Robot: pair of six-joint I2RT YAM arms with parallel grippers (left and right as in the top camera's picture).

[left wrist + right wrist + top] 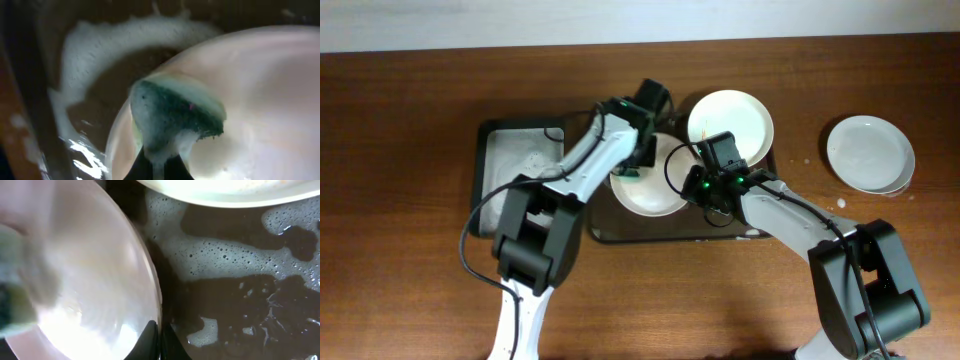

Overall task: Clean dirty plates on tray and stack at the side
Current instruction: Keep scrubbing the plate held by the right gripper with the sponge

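1. Left pincer [159,166] is pinched on the green sponge [175,112], pressing it onto the near plate [260,100]. The right pincer [159,339] is clamped on that plate's rim.
2. In the overhead frame the near plate lies centre, inside the tray [620,236]. A second plate [730,125] sits just above it in the frame, and foam [220,260] wets the tray floor.
3. Judgement: the right grip should be firm, since the foam likely lets the plate slide. The sponge should sweep the whole face, out to the rim.
4. At the overhead frame's right, well apart from the tray, the side plate [868,152] rests on the table [410,120]. The wiped plate probably stacks there.
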